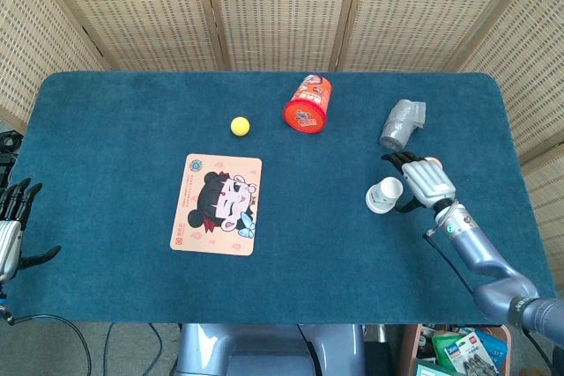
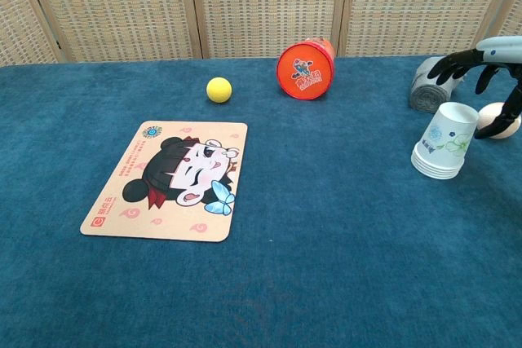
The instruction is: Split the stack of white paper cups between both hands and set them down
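The stack of white paper cups (image 1: 384, 195) (image 2: 444, 144) stands upside down on the blue table, right of centre, with a faint floral print on its side. My right hand (image 1: 418, 179) (image 2: 488, 71) hovers just right of the stack, fingers spread and empty, not touching the cups. Far from the cups, my left hand (image 1: 11, 226) rests open at the table's left edge and is out of the chest view.
Behind the right hand lie an egg (image 2: 497, 119) and a roll of grey plastic bags (image 1: 402, 122). An orange can (image 1: 307, 102) lies on its side at the back centre, with a yellow ball (image 1: 240, 126) to its left. A cartoon mat (image 1: 217, 203) lies centre left.
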`<act>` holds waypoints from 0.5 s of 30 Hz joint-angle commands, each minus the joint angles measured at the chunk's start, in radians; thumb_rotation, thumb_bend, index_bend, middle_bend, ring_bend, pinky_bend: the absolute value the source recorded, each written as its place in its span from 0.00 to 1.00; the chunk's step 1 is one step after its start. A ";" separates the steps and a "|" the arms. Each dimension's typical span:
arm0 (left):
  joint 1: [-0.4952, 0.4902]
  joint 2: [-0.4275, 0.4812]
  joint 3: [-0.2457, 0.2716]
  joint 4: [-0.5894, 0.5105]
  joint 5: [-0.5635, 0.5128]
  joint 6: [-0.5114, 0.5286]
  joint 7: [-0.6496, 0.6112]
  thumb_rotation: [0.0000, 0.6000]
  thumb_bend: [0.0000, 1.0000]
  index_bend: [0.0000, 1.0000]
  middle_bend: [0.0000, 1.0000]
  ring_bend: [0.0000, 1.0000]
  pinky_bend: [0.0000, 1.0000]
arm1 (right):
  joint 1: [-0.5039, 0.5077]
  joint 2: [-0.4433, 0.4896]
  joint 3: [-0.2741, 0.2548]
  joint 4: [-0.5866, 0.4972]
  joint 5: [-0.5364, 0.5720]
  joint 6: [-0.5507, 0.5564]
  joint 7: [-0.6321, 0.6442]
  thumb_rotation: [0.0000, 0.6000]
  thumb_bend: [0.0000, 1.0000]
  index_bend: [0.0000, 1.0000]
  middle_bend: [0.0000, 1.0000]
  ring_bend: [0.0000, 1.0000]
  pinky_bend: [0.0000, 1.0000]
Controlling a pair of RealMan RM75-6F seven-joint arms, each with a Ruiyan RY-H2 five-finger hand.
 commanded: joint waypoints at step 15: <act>-0.006 -0.004 -0.006 0.004 -0.011 -0.015 0.006 1.00 0.06 0.00 0.00 0.00 0.00 | 0.031 -0.092 -0.017 0.105 0.022 0.003 -0.017 1.00 0.17 0.33 0.41 0.32 0.49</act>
